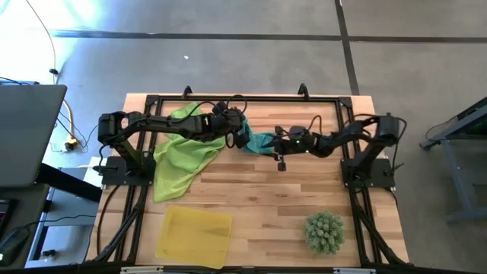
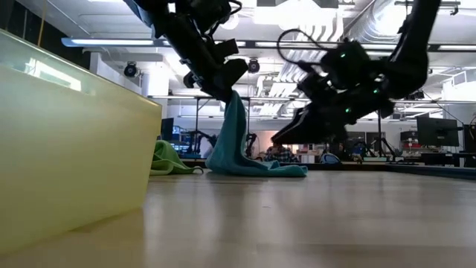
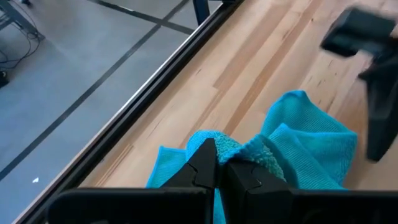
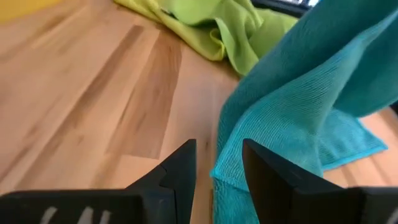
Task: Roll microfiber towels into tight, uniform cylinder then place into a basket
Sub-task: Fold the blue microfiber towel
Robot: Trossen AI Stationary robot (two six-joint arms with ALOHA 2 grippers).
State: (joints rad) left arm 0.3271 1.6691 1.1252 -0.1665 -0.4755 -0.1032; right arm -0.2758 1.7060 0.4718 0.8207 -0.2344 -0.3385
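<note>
Overhead, teal towel (image 1: 259,141) half-hidden — pinched in closed left end effector (image 3: 219,169), right end effector (image 4: 217,163) open beside it.

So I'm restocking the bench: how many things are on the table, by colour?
Green towel: 1
Teal towel, pinched and lifted by the left tool: 1
Yellow basket: 1
Green spiky ball: 1
Total: 4

From bench (image 2: 312,223) level, the left hand (image 2: 223,83) pinches a teal towel (image 2: 236,145) that drapes down to the wood. A green towel (image 2: 169,159) lies behind; the yellow basket (image 2: 67,141) looms close.
</note>
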